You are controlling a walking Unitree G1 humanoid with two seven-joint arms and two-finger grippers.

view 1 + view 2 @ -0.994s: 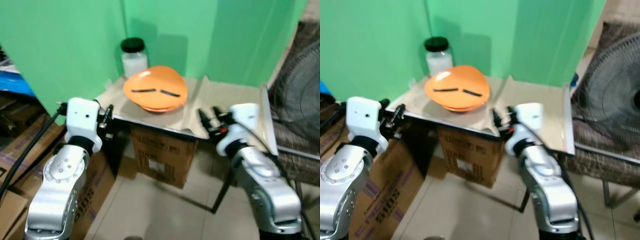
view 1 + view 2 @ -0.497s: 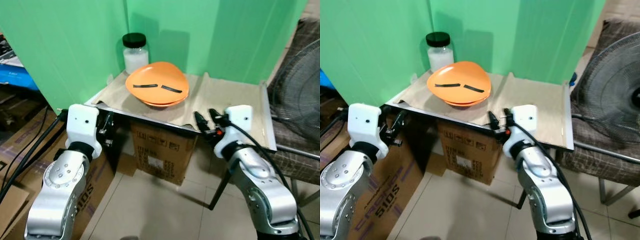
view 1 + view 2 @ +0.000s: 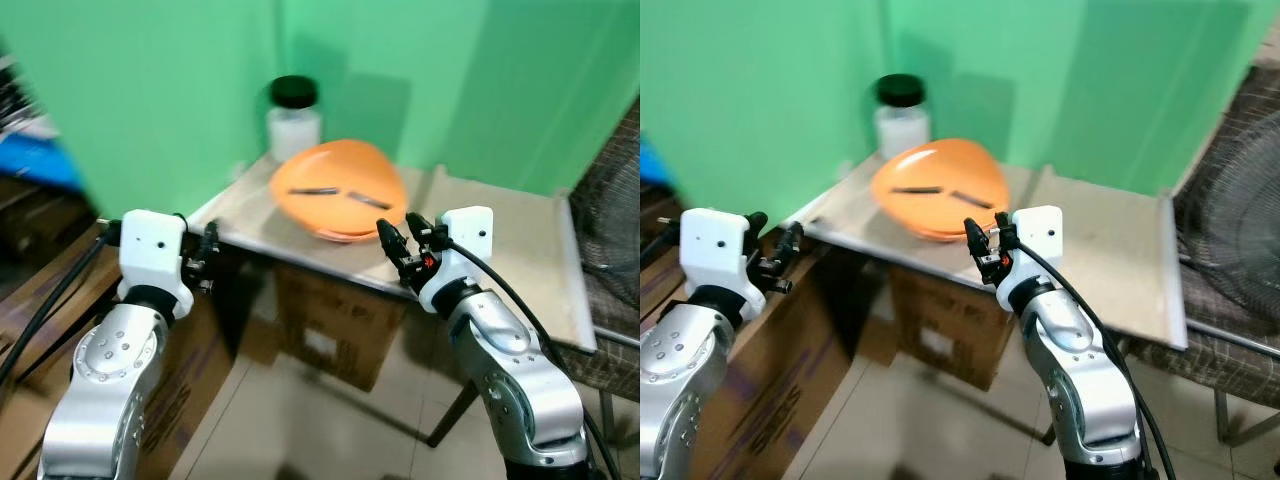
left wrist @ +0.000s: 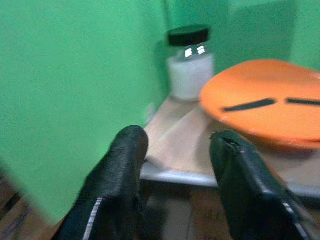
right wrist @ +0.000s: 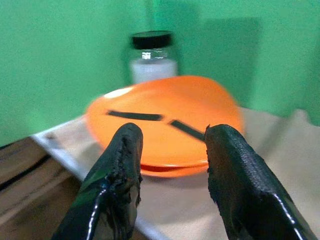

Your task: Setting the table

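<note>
This looks like a storeroom or makeshift test corner rather than a lived-in dining room: a green backdrop hangs behind a small table covered with beige cloth. A cardboard box sits under the table on a tiled floor, with more boxes stacked on the left. A fan stands to the right beside a chair with checked fabric, and on the table are only a stack of orange plates and a black-lidded jar
</note>
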